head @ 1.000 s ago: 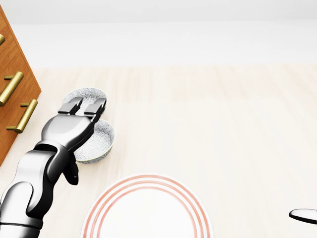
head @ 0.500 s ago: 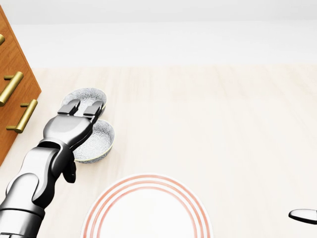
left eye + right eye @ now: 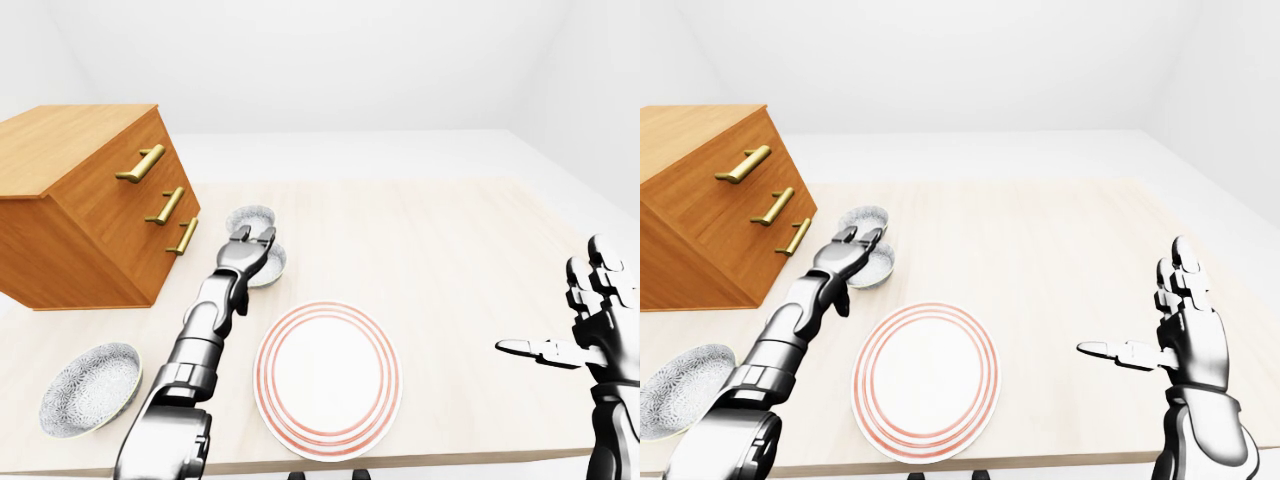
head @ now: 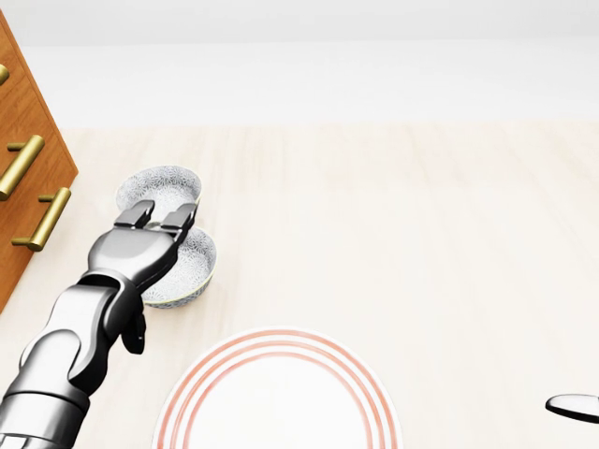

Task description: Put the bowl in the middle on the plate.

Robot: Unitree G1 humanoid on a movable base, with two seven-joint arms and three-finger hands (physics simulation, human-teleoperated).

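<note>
Three bowls on the table (image 4: 421, 234), and my left hand (image 4: 138, 251) is parked over the middle bowl (image 4: 194, 268). The arm's stretched out long from the bottom left of the head view, wrist about level. Both fingers (image 4: 182, 217) lie straight and side by side across the bowl's far rim. My thumb hangs down on the near side, clear of the fingers. So that hand's spread apart, not gripping anything. I can't tell whether the fingers actually touch the rim or just float above it.

Just past my fingertips is the far bowl (image 4: 159, 182), pretty much rim to rim with the middle one, so that side's tight. The dresser (image 3: 70, 215) stands off to the left of my forearm, with its brass handles facing the arm. The third bowl (image 3: 90, 385) is way back by my elbow, near the table's near edge in the left-eye view.

The plate (image 4: 281, 341) sits right of my forearm, close by but not touching the middle bowl. Its near rim comes almost up to the table's near edge. To the right of my left hand it's all bare tabletop, loads of room.

My right hand (image 3: 1188, 335) is well apart from all that, held up with fingers pointing upward and the thumb (image 3: 1115, 352) stuck out sideways toward the plate. It's spread wide, holding nothing.
</note>
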